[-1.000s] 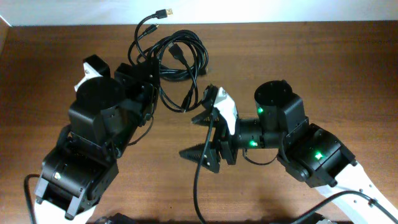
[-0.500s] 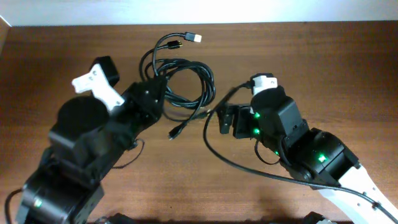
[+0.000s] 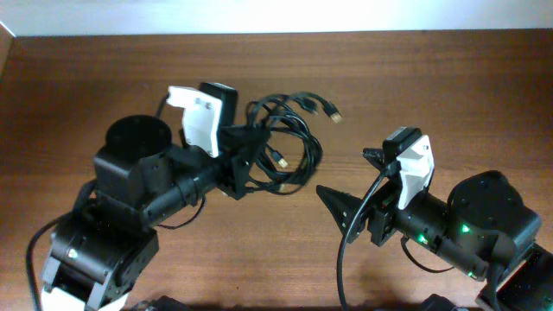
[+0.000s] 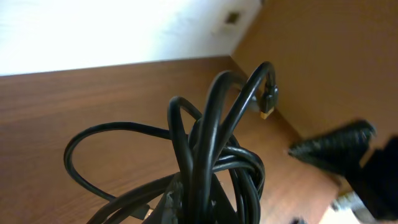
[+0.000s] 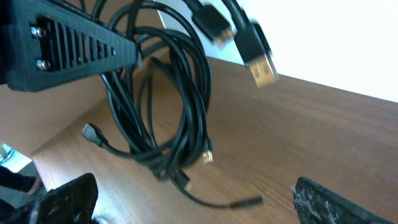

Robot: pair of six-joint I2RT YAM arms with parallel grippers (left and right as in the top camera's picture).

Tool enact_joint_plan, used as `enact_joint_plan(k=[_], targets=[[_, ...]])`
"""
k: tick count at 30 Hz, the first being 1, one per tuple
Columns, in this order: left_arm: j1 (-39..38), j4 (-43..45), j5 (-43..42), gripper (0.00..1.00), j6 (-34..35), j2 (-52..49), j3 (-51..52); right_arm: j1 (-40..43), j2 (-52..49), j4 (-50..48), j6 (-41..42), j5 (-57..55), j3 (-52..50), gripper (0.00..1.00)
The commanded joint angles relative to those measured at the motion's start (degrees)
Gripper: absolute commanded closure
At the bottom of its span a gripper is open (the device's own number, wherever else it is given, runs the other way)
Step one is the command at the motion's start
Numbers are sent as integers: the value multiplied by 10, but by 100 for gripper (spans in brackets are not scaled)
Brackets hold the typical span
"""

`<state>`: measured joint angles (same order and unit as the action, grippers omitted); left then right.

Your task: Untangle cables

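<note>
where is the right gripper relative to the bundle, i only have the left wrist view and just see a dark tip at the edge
Observer: Overhead, the right gripper is open and empty, beside the cables without touching them.
Operator: is the bundle lifted
Observer: The right wrist view shows the loops hanging from the left gripper.
Operator: any loose ends
Observer: A small plug dangles below the loops in the right wrist view.
</note>
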<state>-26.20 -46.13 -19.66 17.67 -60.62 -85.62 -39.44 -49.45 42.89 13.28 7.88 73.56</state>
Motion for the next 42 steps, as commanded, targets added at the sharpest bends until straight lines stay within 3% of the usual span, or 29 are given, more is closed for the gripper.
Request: enact_joint_plan(k=[1, 5, 7, 12, 16, 21, 25, 29, 34, 37, 42], targets=[[1, 0, -78, 100, -49, -9, -8, -3, 0, 0, -11, 9, 2, 8], [1, 2, -141, 100, -49, -15, -8, -3, -18, -3, -11, 5, 2, 22], [1, 1, -158, 100, -49, -15, -8, -3, -25, -3, -11, 5, 2, 38], [1, -3, -185, 100, -49, -15, -8, -3, -27, -5, -10, -8, 2, 60], [1, -3, -177, 100, -33, -28, -8, -3, -27, -5, -8, -8, 2, 96], [1, -35, -15, 100, 132, -43, -8, -3, -26, -5, -8, 8, 2, 96], [1, -153, 158, 100, 323, -43, -8, -3, -10, -8, -3, 20, 2, 96], [1, -193, 167, 100, 403, -43, -8, -3, 1, 0, 101, -64, 2, 96], [1, -188, 167, 100, 392, -43, -8, -3, 1, 119, 294, -234, 2, 96], [1, -154, 158, 100, 272, -42, -8, -3, -2, 149, 327, -236, 2, 96], [0, -98, 131, 100, 195, -34, -8, -3, -37, 217, 398, -231, 2, 96]])
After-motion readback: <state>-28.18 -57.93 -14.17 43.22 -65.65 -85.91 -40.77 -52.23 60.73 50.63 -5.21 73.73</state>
